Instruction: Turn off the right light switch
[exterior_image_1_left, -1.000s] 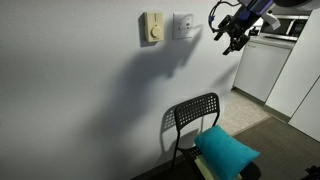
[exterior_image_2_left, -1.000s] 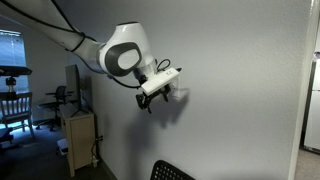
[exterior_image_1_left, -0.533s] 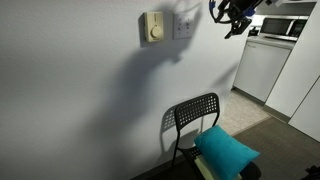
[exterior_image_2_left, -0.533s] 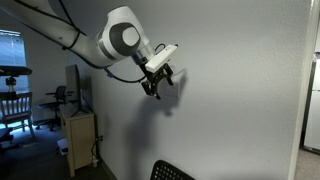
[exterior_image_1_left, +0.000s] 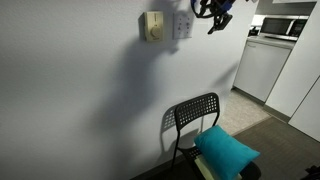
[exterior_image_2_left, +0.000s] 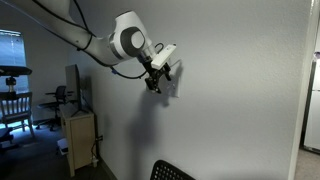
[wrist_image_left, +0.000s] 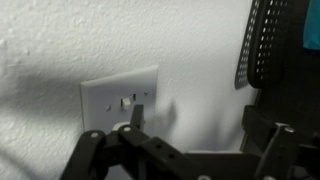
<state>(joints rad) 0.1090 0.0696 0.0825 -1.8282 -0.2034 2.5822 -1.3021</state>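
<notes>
White wall (exterior_image_1_left: 80, 90), right light switch (wrist_image_left: 120, 100) just ahead of claw (wrist_image_left: 200, 135), fingers (wrist_image_left: 133, 122) spread wide, gripping nothing, contact with plate unclear

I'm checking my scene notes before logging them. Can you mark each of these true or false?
1. The white switch plate sits on the wall right beside a beige unit with a round dial. True.
2. The cushion on the chair is red. False: it is teal.
3. The gripper is down at the level of the chair seat. False: it is high up by the wall, at about the height of the switch plate.
4. The chair is black with a perforated back. True.
</notes>
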